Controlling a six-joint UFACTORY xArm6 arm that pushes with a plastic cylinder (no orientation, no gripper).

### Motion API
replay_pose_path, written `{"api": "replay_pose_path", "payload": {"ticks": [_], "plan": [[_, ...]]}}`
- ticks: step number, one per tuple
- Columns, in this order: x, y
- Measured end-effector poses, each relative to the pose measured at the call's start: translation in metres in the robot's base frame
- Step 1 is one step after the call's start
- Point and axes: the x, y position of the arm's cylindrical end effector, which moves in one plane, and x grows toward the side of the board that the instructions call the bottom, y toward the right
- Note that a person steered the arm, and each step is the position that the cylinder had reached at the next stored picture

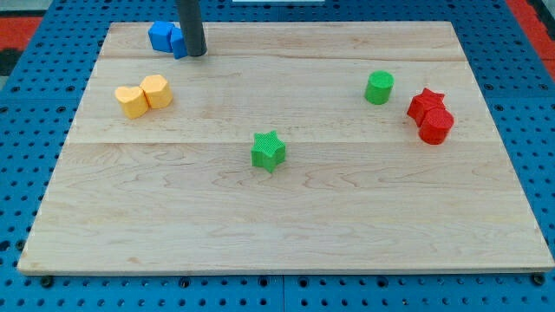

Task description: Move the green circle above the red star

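The green circle [379,87] stands on the wooden board at the view's right, a little to the left of the red star [426,102]. The red star touches a red round block [436,126] just below it. My tip [196,54] is at the view's top left, far from the green circle, right against the blue blocks [165,37].
A green star [269,151] sits near the board's middle. Two yellow blocks [144,95] sit together at the view's left. The wooden board's edge [286,269] runs along the view's bottom, with a blue pegboard around it.
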Motion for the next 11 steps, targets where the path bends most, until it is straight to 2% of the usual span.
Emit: {"api": "replay_pose_path", "payload": {"ticks": [1,2,3,4,5,6,7,8,9,11], "plan": [[0.044,0.063],[0.093,0.153],[0.124,0.221],[0.080,0.269],[0.027,0.262],[0.046,0.254],[0.073,0.271],[0.071,0.335],[0.056,0.356],[-0.001,0.330]]}}
